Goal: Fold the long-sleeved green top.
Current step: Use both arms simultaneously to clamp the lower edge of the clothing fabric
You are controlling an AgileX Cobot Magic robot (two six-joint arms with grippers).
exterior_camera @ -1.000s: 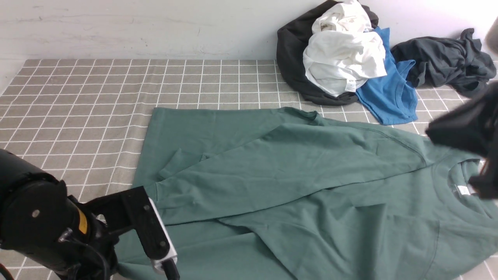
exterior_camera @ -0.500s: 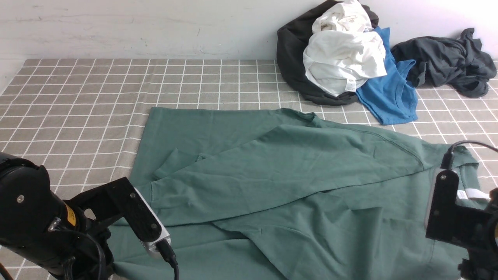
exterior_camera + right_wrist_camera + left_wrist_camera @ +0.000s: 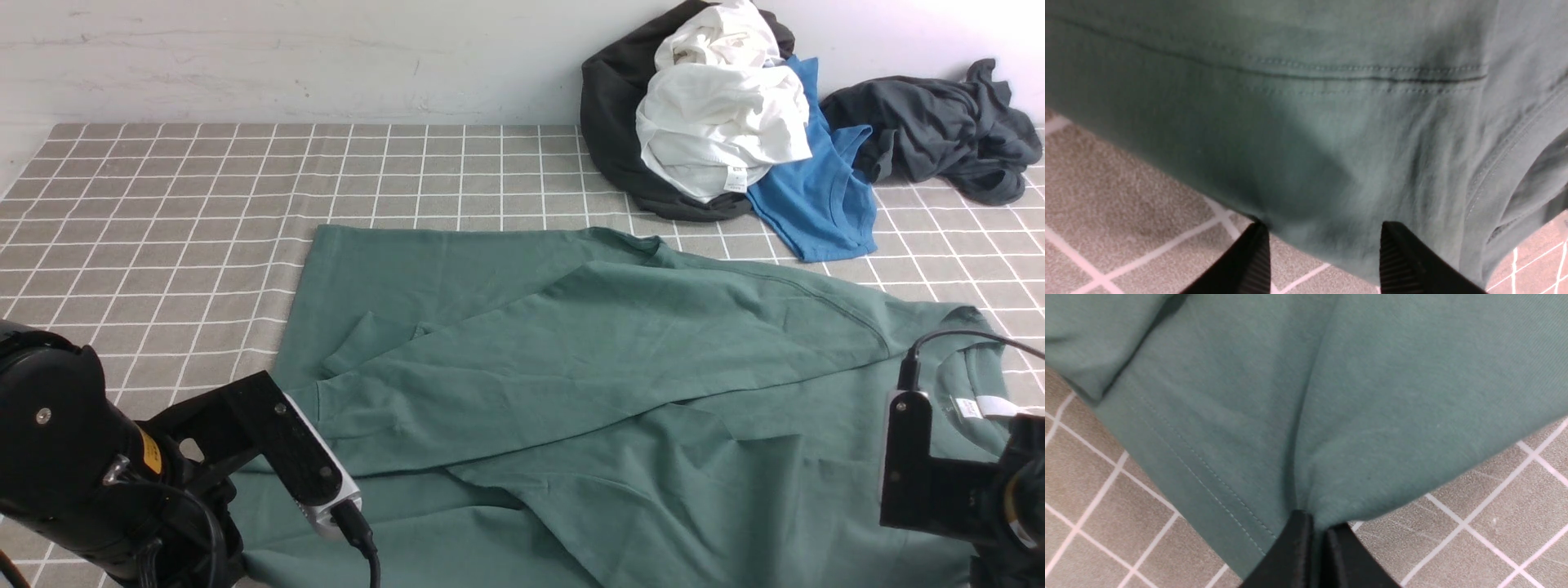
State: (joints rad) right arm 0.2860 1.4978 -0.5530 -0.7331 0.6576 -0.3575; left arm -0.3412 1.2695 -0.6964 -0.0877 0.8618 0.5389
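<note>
One green long-sleeved top (image 3: 588,359) lies spread on the table (image 3: 163,204), a sleeve folded across it. I have two pincers here. The left pincer (image 3: 1318,526) is clamped on the near hem corner. The right pincer (image 3: 1325,230) stands apart, straddling the shoulder edge, I judge so that both ends lift together for a fold. One heap of other clothes (image 3: 718,122) sits behind.

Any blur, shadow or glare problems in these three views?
Front view: sharp, evenly lit, no glare. Left wrist view: green top crisp, stitching legible. Right wrist view: softer, with a dark shadow on the top ahead of the right tool.
</note>
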